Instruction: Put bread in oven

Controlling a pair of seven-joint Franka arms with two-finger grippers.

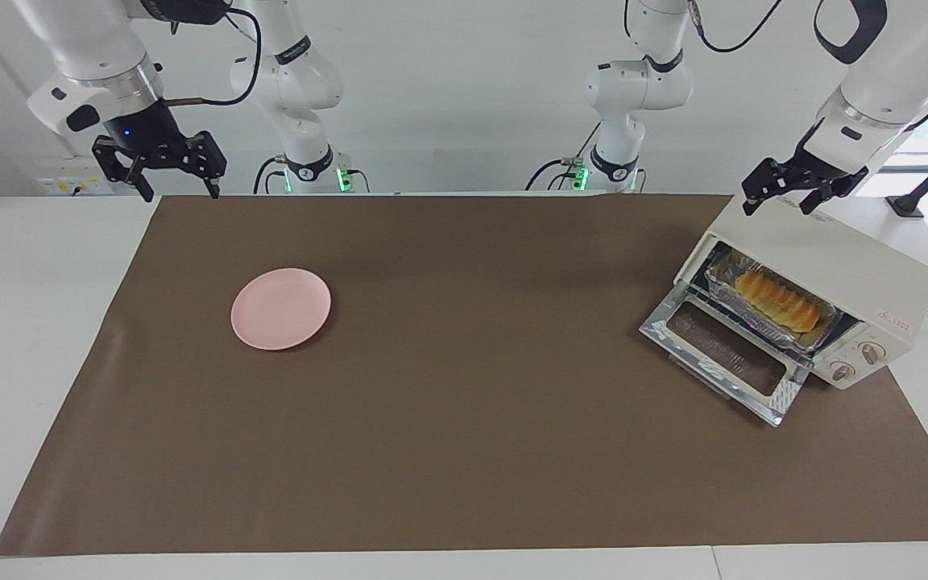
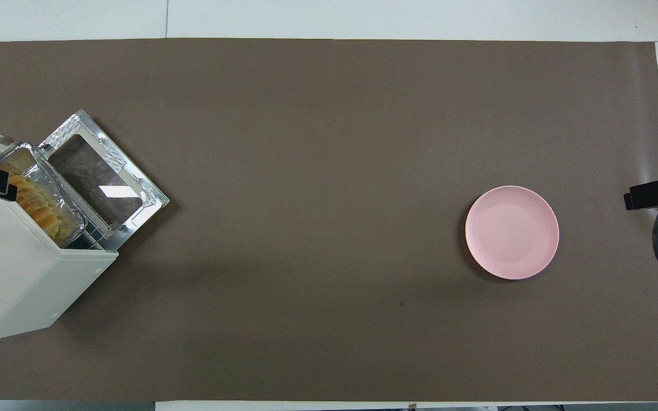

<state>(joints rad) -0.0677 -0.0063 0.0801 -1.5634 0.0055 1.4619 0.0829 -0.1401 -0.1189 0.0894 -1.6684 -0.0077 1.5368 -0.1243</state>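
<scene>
Bread (image 1: 778, 300) in foil tray (image 1: 723, 283) inside oven (image 1: 834, 266) — pink plate (image 1: 280, 309) well apart.

Golden ridged bread (image 1: 778, 300); cream-white oven (image 1: 826, 266); pink plate (image 1: 280, 309); brown mat (image 1: 464, 403); silver foil tray (image 1: 722, 283).

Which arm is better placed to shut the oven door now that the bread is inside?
Likely the left: its open gripper hangs over the oven, while the right gripper waits at the table's other end.

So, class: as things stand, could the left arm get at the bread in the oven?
Probably yes. The left gripper hangs open above the oven, whose door is down, and the bread lies exposed in its foil tray with nothing blocking the opening.
</scene>
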